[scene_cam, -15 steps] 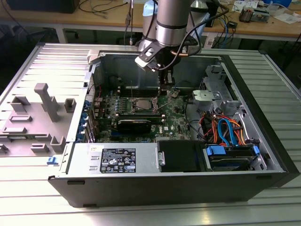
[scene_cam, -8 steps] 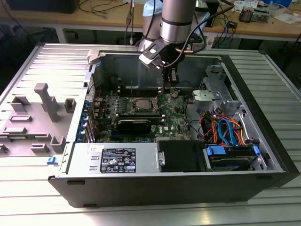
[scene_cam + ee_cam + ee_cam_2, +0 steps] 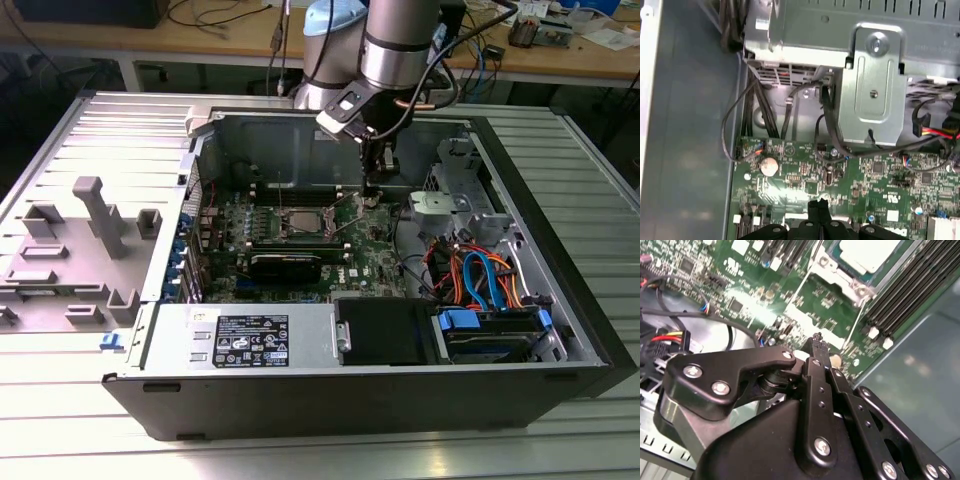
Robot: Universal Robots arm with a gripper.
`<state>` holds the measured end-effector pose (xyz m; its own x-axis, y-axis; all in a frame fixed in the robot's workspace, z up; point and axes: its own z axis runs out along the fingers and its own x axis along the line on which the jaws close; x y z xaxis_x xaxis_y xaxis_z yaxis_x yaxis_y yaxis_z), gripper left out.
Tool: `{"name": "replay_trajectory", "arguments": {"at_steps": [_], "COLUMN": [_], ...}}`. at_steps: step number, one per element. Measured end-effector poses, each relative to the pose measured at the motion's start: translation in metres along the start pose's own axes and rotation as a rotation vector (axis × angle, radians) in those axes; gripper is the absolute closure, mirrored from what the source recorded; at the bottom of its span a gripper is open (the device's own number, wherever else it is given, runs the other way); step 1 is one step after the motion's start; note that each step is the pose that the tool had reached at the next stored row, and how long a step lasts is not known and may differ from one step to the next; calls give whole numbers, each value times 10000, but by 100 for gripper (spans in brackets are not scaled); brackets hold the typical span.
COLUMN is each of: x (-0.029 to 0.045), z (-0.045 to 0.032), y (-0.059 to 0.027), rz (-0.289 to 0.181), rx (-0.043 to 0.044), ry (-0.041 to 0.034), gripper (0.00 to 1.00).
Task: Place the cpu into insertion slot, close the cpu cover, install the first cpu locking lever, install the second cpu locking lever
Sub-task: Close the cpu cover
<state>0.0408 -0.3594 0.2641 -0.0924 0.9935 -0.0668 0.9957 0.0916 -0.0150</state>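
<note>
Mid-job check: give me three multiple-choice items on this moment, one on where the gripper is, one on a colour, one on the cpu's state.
1. In the exterior view, the gripper is: A over the motherboard, on the exterior view's right of the insertion slot; B above the grey tray outside the case; C over the power supply.
2. The motherboard is: A blue; B green; C red.
3. The cpu is: A in the gripper; B on the table; C in the insertion slot.
Answers: 1 A, its tip hangs just beside the slot. 2 B, the board is green in both wrist views. 3 C, its silver top lies framed in the slot.
</note>
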Motion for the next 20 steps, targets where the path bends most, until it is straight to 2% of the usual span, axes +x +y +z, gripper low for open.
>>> {"name": "replay_trajectory", "arguments": {"at_steps": [2, 4, 8, 12, 16, 20], "x": [-4, -5, 1, 4, 5, 9], "z": [2, 16, 121, 188, 194, 195], "y": [54, 69, 84, 96, 91, 44], "rz": [-4, -8, -13, -13, -16, -19], "rx": [68, 112, 188, 233, 258, 266], "ry": [7, 8, 17, 20, 21, 23], "gripper": [89, 89, 89, 89, 89, 89]}}
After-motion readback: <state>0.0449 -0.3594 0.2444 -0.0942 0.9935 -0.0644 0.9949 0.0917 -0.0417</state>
